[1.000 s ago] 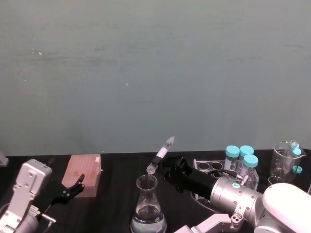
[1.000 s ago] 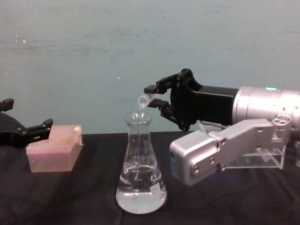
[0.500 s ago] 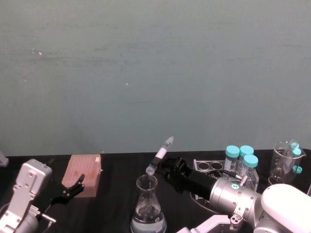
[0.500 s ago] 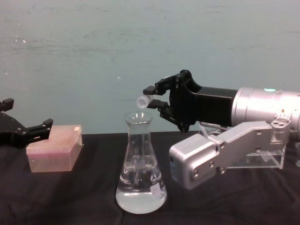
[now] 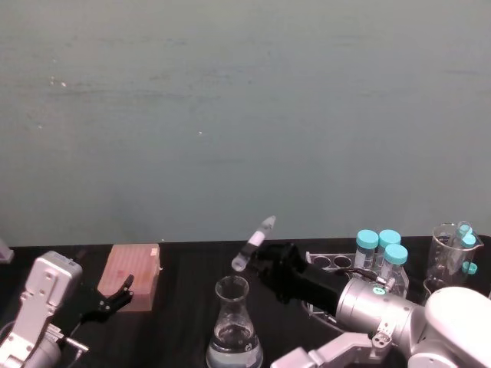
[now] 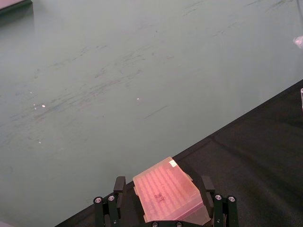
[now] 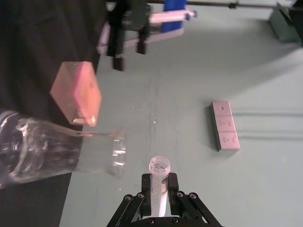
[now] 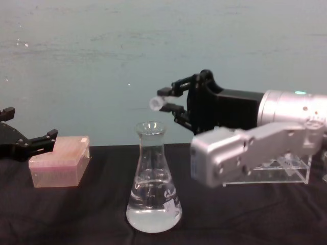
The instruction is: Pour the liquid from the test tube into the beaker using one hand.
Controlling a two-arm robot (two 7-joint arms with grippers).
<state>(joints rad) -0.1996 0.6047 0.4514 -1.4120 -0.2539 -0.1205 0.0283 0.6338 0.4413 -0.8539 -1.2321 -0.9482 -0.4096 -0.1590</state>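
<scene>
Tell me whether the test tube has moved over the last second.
Yes. In the chest view the test tube, held by the right gripper, has lifted higher above the beaker, widening the gap over its mouth.

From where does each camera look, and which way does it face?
Head: up high, looking forward and down at the beaker; left tool and right tool show.
Chest: lower, looking across the table; right tool holds the test tube.
Left wrist: on that arm, looking past the left tool at the pink box.
Right wrist: on that arm, looking along the test tube.
Head and chest share the beaker.
</scene>
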